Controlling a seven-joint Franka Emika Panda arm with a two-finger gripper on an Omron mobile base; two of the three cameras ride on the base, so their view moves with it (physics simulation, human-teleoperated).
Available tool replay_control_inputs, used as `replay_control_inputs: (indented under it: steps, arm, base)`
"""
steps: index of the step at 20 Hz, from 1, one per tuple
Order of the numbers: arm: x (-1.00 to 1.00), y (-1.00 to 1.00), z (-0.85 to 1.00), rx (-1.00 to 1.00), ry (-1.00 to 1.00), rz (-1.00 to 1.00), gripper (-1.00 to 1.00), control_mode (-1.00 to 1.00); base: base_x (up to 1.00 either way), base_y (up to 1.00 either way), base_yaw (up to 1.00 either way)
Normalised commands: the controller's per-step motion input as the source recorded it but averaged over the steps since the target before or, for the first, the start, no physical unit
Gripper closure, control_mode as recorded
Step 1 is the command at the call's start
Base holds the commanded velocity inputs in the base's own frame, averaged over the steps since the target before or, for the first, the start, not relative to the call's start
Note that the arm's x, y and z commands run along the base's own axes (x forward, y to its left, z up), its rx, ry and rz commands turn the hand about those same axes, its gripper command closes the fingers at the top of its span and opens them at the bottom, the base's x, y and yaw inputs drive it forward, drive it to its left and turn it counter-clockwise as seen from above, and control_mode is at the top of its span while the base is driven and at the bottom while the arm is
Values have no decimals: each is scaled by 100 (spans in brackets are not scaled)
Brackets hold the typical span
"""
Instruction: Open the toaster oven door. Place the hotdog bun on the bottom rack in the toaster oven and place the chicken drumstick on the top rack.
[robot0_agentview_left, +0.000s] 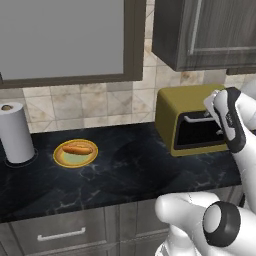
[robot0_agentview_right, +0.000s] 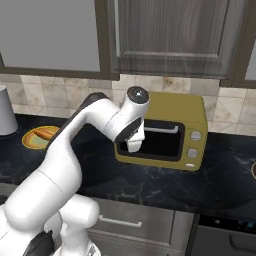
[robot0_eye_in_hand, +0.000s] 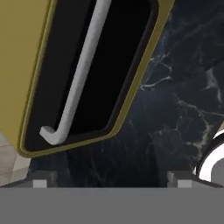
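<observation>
Toaster oven is sitting at the counter's back edge, its door shut. Arm is bending down before it, gripper pointing at the door's handle, fingers spread apart, gripping nothing. Bun is lying on a yellow plate well to the left.

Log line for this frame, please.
door: shut | gripper: open, near handle, no contact | bun: on yellow plate

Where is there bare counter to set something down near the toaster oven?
Bare black counter runs between the yellow plate and the toaster oven. It is crowded at the toaster oven door, where the gripper hangs.
</observation>
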Motion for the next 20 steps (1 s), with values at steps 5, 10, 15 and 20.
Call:
replay_control_inputs:
  steps: [5, 10, 15, 20]
  arm:
    - [25, -25, -24, 18, 10, -13, -100, -100]
    - [19, -8, -9, 13, 5, -10, -100, -100]
    - [16, -8, -7, 11, 0, -5, -100, -100]
    - [22, 0, -19, 5, 6, -4, -100, -100]
  base:
    - [0, 0, 0]
    - [0, 0, 0]
    - [0, 0, 0]
    - [0, 0, 0]
